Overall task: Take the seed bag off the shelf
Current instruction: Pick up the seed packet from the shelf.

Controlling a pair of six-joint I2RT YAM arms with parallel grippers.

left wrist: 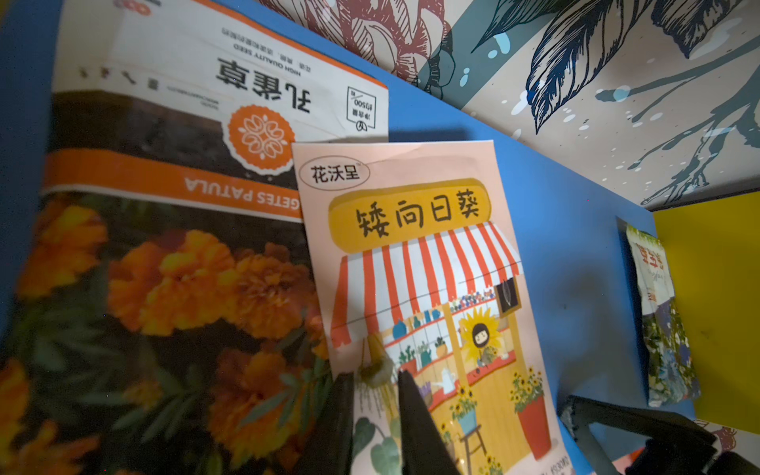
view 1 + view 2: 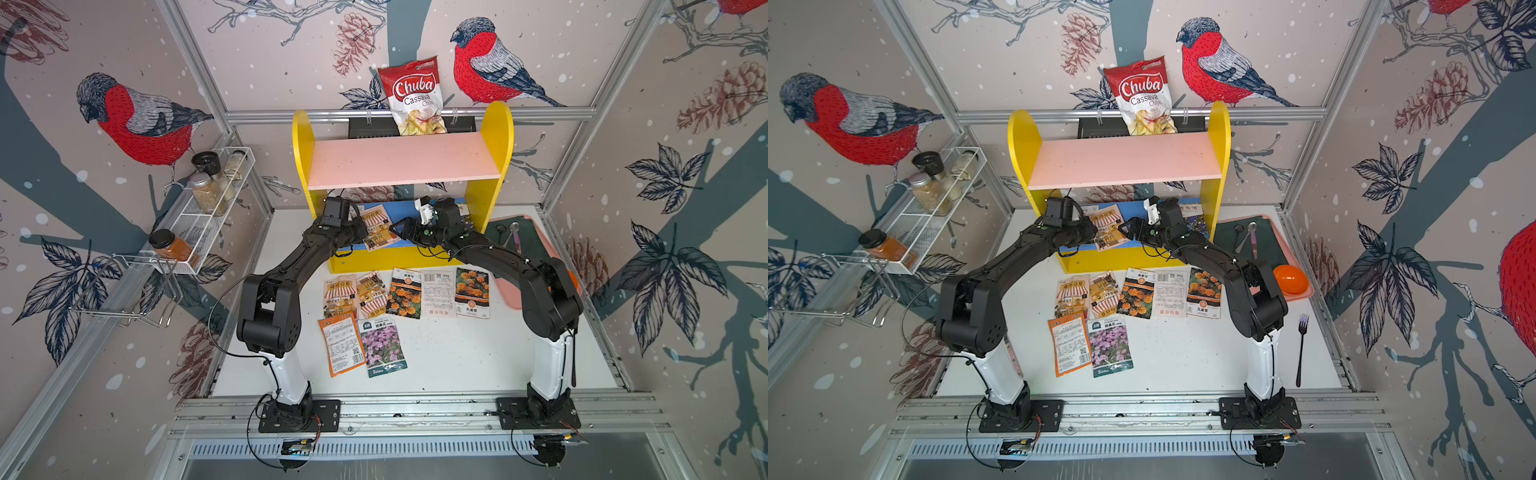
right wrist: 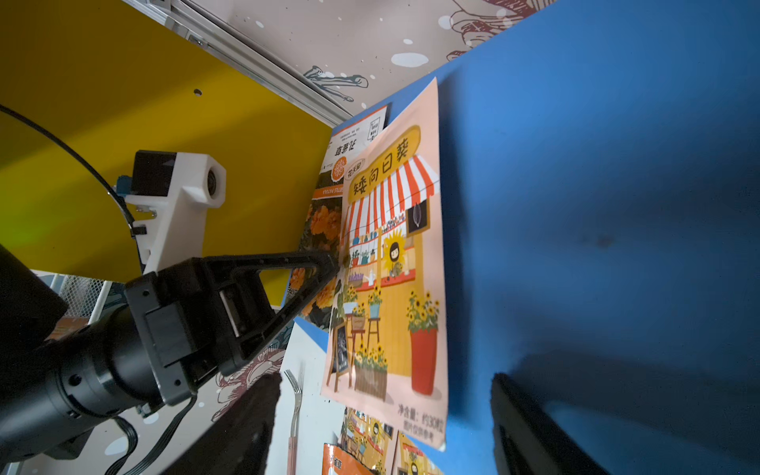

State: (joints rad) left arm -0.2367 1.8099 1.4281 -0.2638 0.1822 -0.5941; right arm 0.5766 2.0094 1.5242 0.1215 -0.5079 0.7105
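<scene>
The shelf [image 2: 494,137] has yellow side panels, a pink upper board [image 2: 399,162] and a blue lower board [image 1: 555,205]. A pink seed bag [image 2: 376,228] [image 2: 1108,230] [image 1: 432,267] [image 3: 395,267], printed with a striped sunflower shop, hangs tilted over the lower board and casts a shadow on it. My left gripper [image 2: 361,230] [image 1: 375,375] is shut on the bag's side edge. Just to the bag's right my right gripper [image 2: 401,230] [image 3: 383,377] stands open, holding nothing. Under the held bag lies a marigold seed bag [image 1: 185,246].
Another seed bag [image 1: 662,320] leans at the lower board's far end. Several seed bags [image 2: 399,291] lie on the table before the shelf. A chips bag [image 2: 415,95] stands behind the shelf's top. Wire spice rack [image 2: 208,216] stands left, pink tray [image 2: 519,299] right, with a black fork [image 2: 1301,349] on the table.
</scene>
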